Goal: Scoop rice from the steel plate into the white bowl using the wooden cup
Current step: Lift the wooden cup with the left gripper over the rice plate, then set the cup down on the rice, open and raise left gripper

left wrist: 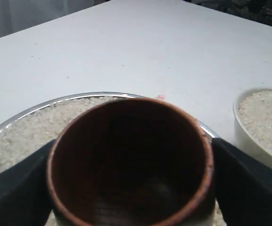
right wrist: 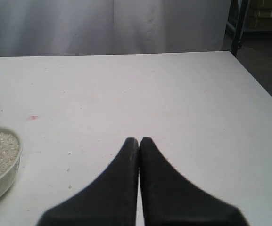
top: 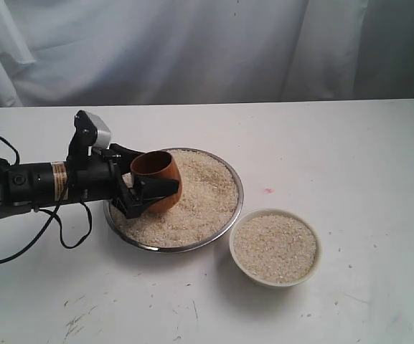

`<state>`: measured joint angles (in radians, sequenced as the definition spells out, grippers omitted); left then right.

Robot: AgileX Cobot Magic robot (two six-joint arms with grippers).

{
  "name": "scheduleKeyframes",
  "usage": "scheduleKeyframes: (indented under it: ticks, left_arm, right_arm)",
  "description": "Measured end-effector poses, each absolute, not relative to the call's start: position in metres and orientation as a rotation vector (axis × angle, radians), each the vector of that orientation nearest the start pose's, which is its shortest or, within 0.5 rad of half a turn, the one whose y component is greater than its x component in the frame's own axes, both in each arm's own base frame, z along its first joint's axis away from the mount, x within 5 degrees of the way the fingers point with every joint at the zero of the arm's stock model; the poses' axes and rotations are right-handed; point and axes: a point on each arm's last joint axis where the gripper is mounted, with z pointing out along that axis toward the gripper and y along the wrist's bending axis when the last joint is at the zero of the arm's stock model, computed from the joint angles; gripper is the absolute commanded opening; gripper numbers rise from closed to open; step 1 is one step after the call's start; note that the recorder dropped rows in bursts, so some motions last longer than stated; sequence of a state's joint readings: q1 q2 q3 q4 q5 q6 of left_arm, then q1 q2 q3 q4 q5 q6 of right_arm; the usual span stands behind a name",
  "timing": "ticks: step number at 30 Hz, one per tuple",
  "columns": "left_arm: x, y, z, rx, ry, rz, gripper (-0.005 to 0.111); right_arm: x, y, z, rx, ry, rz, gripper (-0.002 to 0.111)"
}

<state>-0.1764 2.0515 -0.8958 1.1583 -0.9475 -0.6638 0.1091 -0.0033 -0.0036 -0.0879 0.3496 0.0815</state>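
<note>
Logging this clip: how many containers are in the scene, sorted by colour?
Silver: 1, the steel plate
White: 1, the white bowl
Reddish-brown: 1, the wooden cup
Total: 3

The black left arm [top: 41,180] reaches in low and almost level from the left side of the exterior view, its wrist bent slightly downward. Its left hand [top: 151,179] has both black fingers [left wrist: 249,186] pressed against opposite sides of the small reddish-brown wooden cup [top: 165,169], gripping it tilted. The right hand [right wrist: 139,141] shows only in its own wrist view, its two dark fingers squeezed together tip to tip above the white tabletop [right wrist: 197,103].
</note>
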Motion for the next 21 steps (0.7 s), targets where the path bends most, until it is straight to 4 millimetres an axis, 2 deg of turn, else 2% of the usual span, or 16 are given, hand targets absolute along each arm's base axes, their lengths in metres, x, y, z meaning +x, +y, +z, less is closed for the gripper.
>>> scheduleKeyframes:
  ticks: [15, 18, 21]
  left_arm:
    - [0.3411, -0.1255, 0.1081, 0.935, 1.872, -0.748, 0.001]
    - [0.3411, -0.1255, 0.1081, 0.935, 1.871, -0.747, 0.007]
    - [0.341, -0.1257, 0.1085, 0.937, 1.866, -0.75, 0.019]
  right_arm:
    - [0.053, 0.0031, 0.1832, -0.079, 1.823, 0.049, 0.0]
    - [0.053, 0.0031, 0.1832, -0.079, 1.823, 0.049, 0.0]
    - [0.053, 0.0031, 0.1832, -0.079, 1.823, 0.049, 0.0]
